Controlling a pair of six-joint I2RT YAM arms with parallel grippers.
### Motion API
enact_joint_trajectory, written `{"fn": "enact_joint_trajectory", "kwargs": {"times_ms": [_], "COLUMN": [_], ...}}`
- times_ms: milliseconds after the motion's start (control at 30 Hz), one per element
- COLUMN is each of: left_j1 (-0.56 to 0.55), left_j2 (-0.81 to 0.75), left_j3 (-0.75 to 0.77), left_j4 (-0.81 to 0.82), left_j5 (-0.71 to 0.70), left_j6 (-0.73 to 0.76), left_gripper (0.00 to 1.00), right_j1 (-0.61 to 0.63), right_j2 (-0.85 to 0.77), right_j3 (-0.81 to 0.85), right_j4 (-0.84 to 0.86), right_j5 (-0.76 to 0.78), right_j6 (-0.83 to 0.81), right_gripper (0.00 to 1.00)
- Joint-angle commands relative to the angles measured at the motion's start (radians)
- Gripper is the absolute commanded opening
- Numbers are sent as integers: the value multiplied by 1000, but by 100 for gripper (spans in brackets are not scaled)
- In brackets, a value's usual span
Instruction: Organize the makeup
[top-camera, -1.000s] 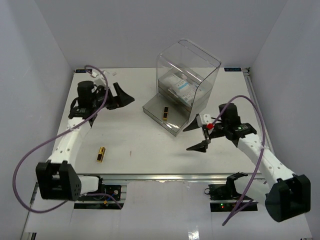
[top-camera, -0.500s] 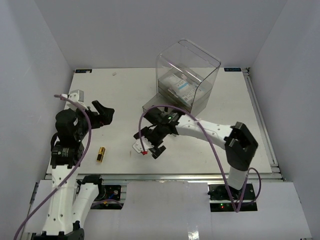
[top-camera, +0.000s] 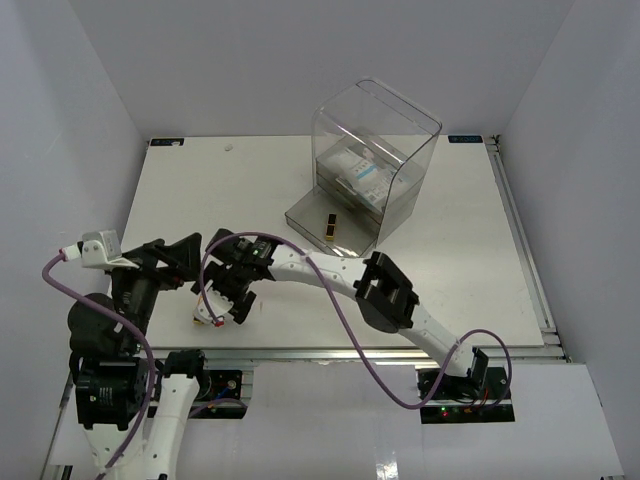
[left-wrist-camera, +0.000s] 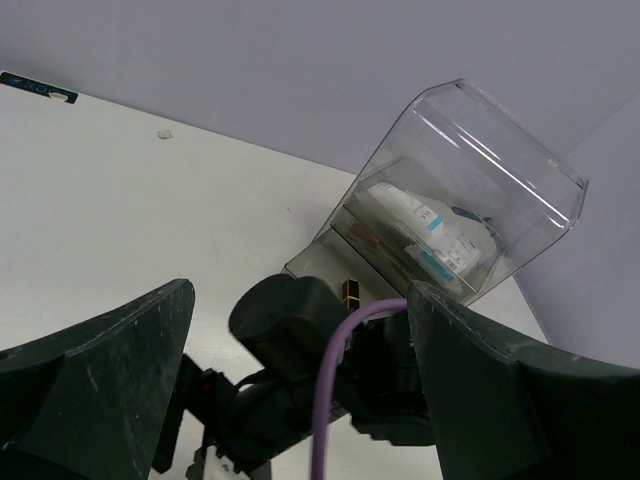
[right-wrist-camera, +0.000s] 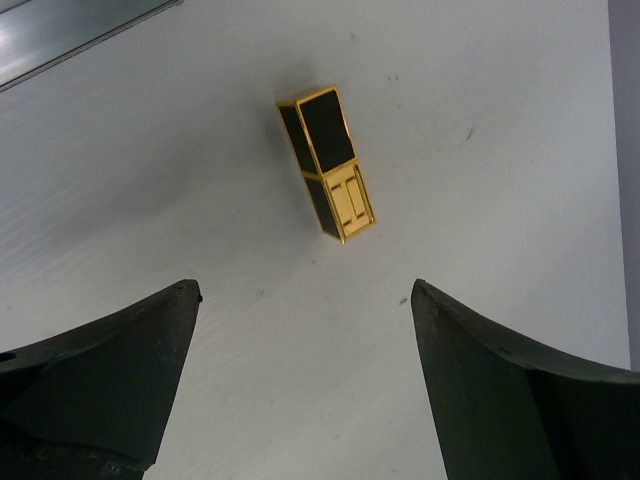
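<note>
Top view: the right arm has swung from beside the clear drawer box (top-camera: 378, 150) across the worktop (top-camera: 460, 290). The right gripper (top-camera: 226, 306) now hangs low, well to the left-front of that box (one black-and-gold lipstick (top-camera: 330, 226) already lies in its open drawer). The left gripper (top-camera: 172, 258) has drawn back, fingers spread.

Left wrist view: its fingers frame the right arm, with the box beyond.

Right wrist view: spread fingers straddle the loose gold lipstick tube (right-wrist-camera: 327, 165), which lies untouched on the worktop. A pick-up looks next.
</note>
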Motion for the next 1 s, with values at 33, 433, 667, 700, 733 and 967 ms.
{"fn": "enact_joint_trajectory", "kwargs": {"times_ms": [33,433,667,700,733,967], "left_j1": [4,4,4,4,4,4], "left_j2": [-50,-86,-101,-103,-103,-103], "left_j3": [14,9,1,-2,-4,-11], "left_j4": [-44,-74,-80,-80,-80,-79], "left_j5": [0,-15,-17,-18,-18,-13], "left_j6": [3,26,21,20,20,15], "left_gripper": [98,98,98,98,98,98], "right_j1": [50,60,74,74,74,76], "right_j2": [69,177,202,209,218,243], "right_j3": [29,59,42,51,61,56], "right_j4": [145,346,260,243,228,148], "right_j5": [12,29,66,73,81,130], "right_j6": [-30,8,-127,-142,-150,-196], "right_gripper": [95,93,73,69,65,46]}}
